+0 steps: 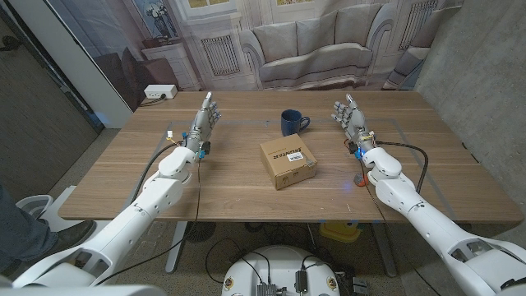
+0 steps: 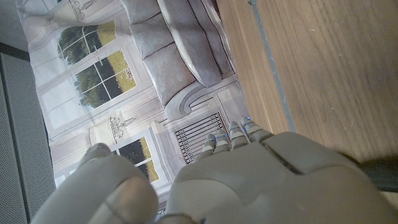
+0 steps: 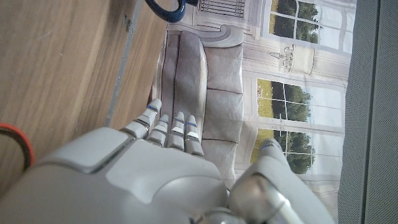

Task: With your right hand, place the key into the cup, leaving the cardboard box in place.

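A dark blue cup [image 1: 291, 123] stands at the far middle of the table, its handle turned to the right; its blue handle [image 3: 165, 9] also shows in the right wrist view. In front of it lies the cardboard box [image 1: 288, 162] with a label on top. My right hand [image 1: 349, 115] stands to the right of the cup, fingers apart and holding nothing. A small thin thing with a bluish glint [image 1: 359, 179], perhaps the key, lies on the table beside my right forearm; it is too small to tell. My left hand [image 1: 205, 117] is empty, fingers apart, left of the cup.
A red loop [image 3: 17, 144] shows by my right wrist. A thin grey line [image 1: 246, 123] runs across the wooden table [image 1: 246, 193]. A printed backdrop of a sofa and windows hangs behind the far edge. A white power strip [image 1: 159, 92] lies on the far left corner.
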Tool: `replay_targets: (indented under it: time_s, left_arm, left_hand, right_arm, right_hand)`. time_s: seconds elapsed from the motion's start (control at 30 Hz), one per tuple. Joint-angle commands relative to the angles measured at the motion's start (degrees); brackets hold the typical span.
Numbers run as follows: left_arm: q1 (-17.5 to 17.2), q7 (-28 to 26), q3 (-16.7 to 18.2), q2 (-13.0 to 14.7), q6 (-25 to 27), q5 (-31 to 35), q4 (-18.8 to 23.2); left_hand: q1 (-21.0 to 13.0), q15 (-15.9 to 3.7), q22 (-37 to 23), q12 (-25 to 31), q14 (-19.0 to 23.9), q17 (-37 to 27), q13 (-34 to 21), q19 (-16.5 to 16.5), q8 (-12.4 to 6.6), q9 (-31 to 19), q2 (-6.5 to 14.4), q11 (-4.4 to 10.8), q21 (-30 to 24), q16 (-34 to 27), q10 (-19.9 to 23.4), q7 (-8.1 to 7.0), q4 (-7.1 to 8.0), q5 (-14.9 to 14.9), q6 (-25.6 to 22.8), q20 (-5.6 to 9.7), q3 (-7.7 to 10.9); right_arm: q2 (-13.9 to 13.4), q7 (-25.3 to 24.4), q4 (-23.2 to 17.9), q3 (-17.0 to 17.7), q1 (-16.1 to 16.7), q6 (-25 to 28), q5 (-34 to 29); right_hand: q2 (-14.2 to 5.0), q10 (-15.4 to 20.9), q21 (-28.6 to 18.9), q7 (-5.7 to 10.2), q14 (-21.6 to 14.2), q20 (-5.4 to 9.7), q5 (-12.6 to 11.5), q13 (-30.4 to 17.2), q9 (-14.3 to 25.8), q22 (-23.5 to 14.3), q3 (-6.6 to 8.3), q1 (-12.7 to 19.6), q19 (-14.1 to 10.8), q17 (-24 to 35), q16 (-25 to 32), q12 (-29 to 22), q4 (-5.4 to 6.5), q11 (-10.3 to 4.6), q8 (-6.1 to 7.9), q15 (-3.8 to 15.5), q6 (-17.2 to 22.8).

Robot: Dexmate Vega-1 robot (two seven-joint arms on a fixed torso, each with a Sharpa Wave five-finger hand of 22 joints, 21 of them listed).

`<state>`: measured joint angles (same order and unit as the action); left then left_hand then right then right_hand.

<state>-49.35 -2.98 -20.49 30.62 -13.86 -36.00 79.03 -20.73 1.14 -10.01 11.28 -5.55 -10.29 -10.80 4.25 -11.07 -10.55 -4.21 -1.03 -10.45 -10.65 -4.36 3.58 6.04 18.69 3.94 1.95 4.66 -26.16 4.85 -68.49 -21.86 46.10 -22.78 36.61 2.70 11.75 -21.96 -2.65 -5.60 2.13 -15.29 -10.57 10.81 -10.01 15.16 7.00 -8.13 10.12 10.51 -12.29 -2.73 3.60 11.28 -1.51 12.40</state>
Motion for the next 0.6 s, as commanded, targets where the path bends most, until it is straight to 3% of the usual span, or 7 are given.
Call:
replay_targets:
  time_s: [0.03,0.6]
  left_arm:
    - [-0.1,-1.7,0.3,1.2,1.9,0.6,2.4]
    - [0.5,-1.8,0.1,0.7,1.8,0.8,1.9]
  left_hand:
    - [-0.5,0.01,-0.2,0.4,0.2,-0.2,-0.1,0.0,-0.34,-0.2,0.4,-0.02,-0.5,-0.2,0.4,0.33,0.12,0.2,-0.4,1.17,0.23]
    - [-1.1,0.05,-0.2,0.5,0.4,-0.2,-0.1,-0.1,-0.44,-0.2,1.0,0.07,-0.7,-0.3,0.8,0.28,-0.05,0.3,-0.7,1.09,0.39]
  right_arm:
    - [-1.1,-0.6,-2.7,1.0,2.6,-1.8,0.1]
    - [-2.9,-1.9,-7.5,2.5,6.8,-4.2,-0.3]
  right_hand:
    - [0.02,0.5,0.4,-0.04,-0.3,1.51,-0.2,-0.1,0.1,-0.1,0.28,0.8,-0.6,0.2,0.1,-0.3,-0.5,-0.43,0.36,0.4,0.5]
    - [-0.11,1.1,0.8,0.43,-0.8,1.44,-0.1,-0.1,0.1,-0.1,0.61,2.4,-1.1,0.1,0.3,-0.5,-1.49,-0.34,0.52,0.47,1.0]
